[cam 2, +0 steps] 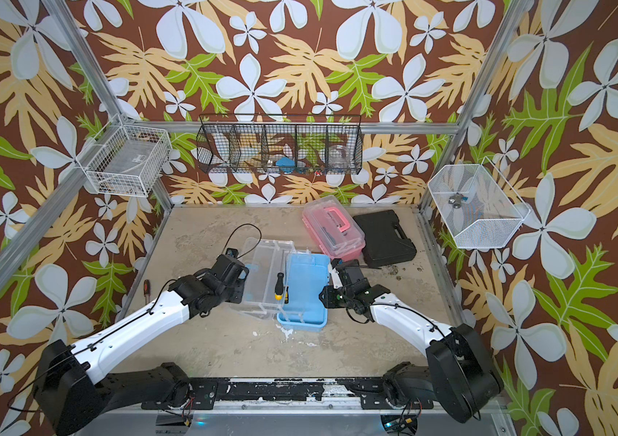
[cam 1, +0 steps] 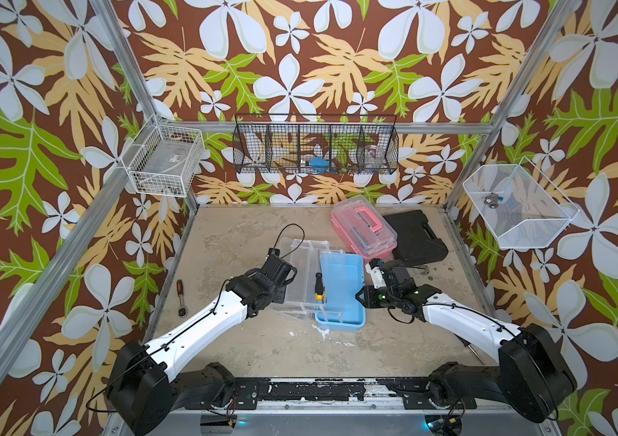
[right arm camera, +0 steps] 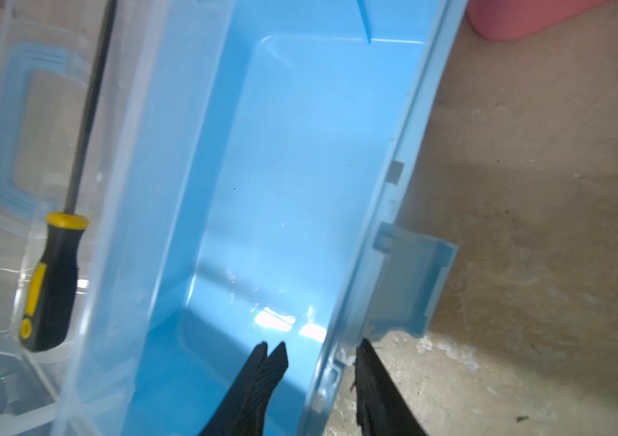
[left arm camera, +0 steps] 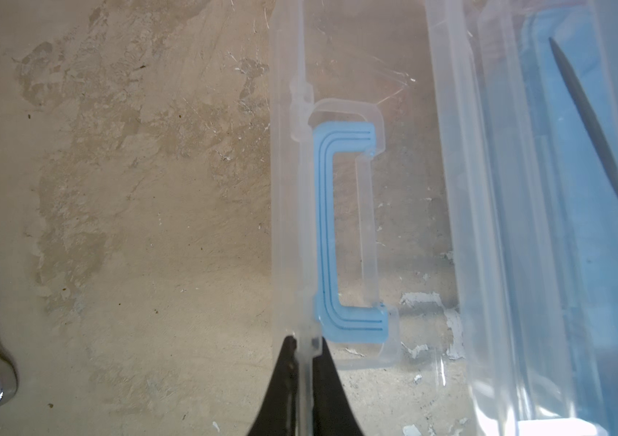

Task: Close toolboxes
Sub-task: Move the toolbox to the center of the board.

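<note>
We are clamping our left pincer [left arm camera: 302,349] on the clear hinged lid [left arm camera: 288,226] rim and straddling the light-blue plastic toolbox [right arm camera: 281,170] wall, right pincer [right arm camera: 317,353] narrowly parted, open desk [right arm camera: 526,226] beside.

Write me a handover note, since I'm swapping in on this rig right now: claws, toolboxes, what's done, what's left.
Left claw: shut on the rim of the blue toolbox's clear lid, which lies swung open.
Right claw: open, straddling the blue base wall near its latch.
Pink toolbox: at the back beside the black case, lid down; whether it is latched cannot be told.
Screwdriver lies in the clear plastic beside the base.
Done: pink one, apparently. Left: swing the clear lid over the blue base and latch it.
</note>
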Controlling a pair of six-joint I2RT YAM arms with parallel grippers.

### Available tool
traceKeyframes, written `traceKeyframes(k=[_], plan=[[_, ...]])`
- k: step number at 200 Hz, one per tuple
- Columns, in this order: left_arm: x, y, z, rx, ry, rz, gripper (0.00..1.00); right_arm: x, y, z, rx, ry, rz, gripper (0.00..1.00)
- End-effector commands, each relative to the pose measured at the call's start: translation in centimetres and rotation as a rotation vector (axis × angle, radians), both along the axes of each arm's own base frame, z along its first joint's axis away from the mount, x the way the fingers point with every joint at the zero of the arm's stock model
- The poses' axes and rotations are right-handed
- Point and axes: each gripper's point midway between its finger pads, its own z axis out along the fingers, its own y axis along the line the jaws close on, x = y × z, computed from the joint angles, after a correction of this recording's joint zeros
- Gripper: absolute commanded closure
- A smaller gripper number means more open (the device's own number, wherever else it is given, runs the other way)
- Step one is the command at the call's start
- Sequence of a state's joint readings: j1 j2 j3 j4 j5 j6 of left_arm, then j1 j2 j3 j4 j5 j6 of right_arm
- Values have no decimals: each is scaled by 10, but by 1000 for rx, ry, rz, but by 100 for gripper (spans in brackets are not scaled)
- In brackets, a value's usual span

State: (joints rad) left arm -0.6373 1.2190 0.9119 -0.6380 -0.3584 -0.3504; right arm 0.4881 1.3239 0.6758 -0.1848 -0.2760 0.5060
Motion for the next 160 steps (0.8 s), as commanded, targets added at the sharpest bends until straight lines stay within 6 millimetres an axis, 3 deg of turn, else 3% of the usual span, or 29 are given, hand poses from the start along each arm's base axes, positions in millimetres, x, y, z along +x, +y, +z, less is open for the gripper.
traceKeyframes(k=[1,29,97,160], plan=[[-4,-11,5,-53,12,-27,100,7,4,2,24,-33,-8,65],[-5,-17,17,-114,2,-30,100,6,4,2,26,-39,-3,69],[-10,-48,66,-368,-76,-99,100,5,11,4,24,-59,40,74],[-11,-29,26,-207,0,-56,100,7,4,7,-94,-75,26,84]])
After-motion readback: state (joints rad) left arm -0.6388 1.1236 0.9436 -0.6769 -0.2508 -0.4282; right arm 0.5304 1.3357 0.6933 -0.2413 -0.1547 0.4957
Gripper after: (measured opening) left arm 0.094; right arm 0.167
